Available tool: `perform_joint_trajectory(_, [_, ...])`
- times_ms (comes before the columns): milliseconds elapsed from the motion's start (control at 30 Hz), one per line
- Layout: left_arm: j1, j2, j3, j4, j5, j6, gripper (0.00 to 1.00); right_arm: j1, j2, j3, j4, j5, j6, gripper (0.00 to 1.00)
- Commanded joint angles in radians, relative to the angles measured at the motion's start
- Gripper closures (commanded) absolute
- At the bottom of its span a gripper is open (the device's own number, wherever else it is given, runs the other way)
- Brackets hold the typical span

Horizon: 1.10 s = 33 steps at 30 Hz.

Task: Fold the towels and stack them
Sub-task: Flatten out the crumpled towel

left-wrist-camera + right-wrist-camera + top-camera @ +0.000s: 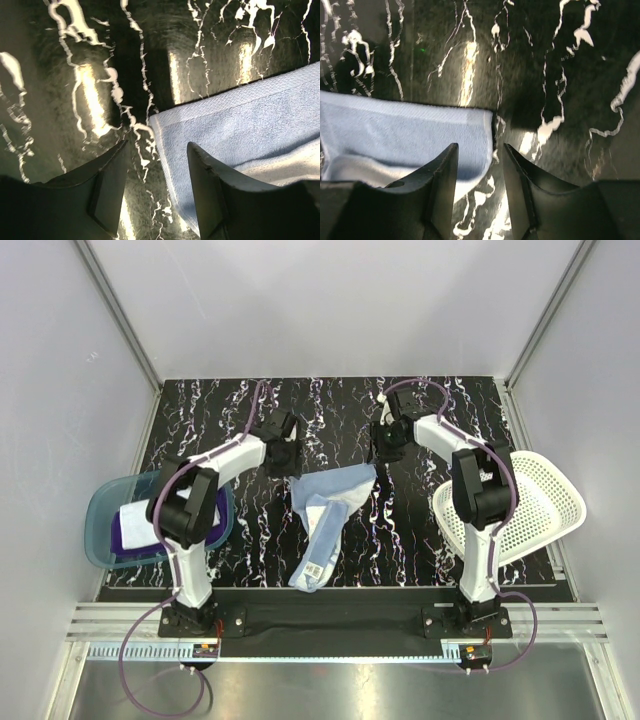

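Observation:
A light blue towel [328, 508] with a white tag lies crumpled and partly folded in the middle of the black marbled table. My left gripper [288, 455] is open just over its far left corner [240, 120]; the towel's edge runs between the jaws. My right gripper [385, 445] is open over the far right corner [420, 135], its jaws straddling that corner. A deep purple towel [130, 540] with a white towel [135, 520] on it lies in the teal tub at the left.
The translucent teal tub [100, 510] sits at the table's left edge. A white perforated basket [540, 500] lies tipped at the right edge. Grey walls enclose the back and both sides.

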<state>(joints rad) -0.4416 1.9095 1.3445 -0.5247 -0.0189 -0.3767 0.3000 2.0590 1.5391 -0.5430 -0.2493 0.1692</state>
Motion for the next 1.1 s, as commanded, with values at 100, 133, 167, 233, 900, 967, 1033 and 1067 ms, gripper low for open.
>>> perform_joint_trajectory(100, [0.000, 0.068, 0.050, 0.006, 0.039, 0.018, 0.47, -0.004, 0.067, 0.058, 0.011, -0.030, -0.050, 0.53])
perform_joint_trajectory(133, [0.001, 0.071, 0.050, 0.009, 0.048, 0.018, 0.48, -0.004, 0.063, 0.040, 0.021, -0.034, -0.048, 0.53])
perform_joint_trajectory(167, [0.001, 0.075, 0.051, 0.011, 0.050, 0.018, 0.49, -0.004, 0.061, 0.030, 0.038, -0.039, -0.048, 0.53])
perform_joint_trajectory(233, [0.001, 0.086, 0.051, 0.012, 0.045, 0.010, 0.50, -0.004, 0.062, 0.018, 0.046, -0.044, -0.046, 0.53])
perform_joint_trajectory(900, [0.000, 0.166, 0.079, -0.011, 0.042, -0.039, 0.71, 0.014, 0.093, -0.007, 0.071, -0.041, -0.030, 0.64])
perform_joint_trajectory(967, [0.001, 0.169, 0.079, -0.012, 0.051, -0.037, 0.78, 0.014, 0.093, -0.011, 0.074, -0.042, -0.022, 0.67])
perform_joint_trajectory(1033, [0.000, 0.174, 0.084, -0.014, 0.071, -0.033, 0.90, 0.014, 0.093, -0.016, 0.072, -0.048, -0.017, 0.76])
perform_joint_trajectory(1067, [0.001, 0.172, 0.087, -0.014, 0.082, -0.027, 0.95, 0.014, 0.093, -0.014, 0.069, -0.047, -0.013, 0.82])
